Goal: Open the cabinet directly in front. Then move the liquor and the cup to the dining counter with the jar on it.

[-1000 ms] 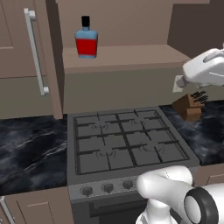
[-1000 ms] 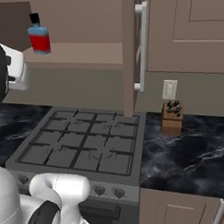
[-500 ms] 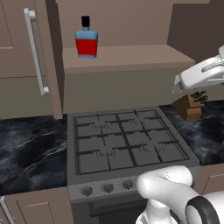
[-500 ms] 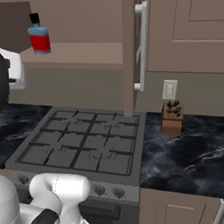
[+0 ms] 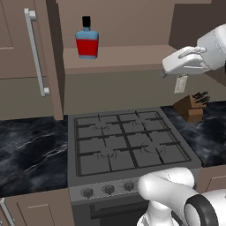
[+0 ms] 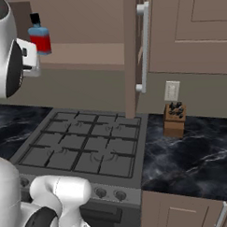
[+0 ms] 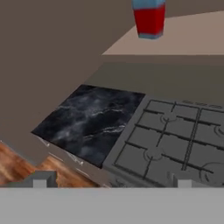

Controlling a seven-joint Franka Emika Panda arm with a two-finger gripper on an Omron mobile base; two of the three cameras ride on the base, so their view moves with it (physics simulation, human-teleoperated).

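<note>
The cabinet above the stove has both doors swung open. My gripper hangs high in front of the stove's middle, well short of the shelf edge, fingers spread wide and holding nothing. The liquor stands upright on the cabinet shelf, above the stove's left side. A knife block sits on the black counter right of the stove.

The taupe-brown cabinet stands open, and the liquor, a squat pale blue bottle with red label and black cap, stands upright on its shelf.
</note>
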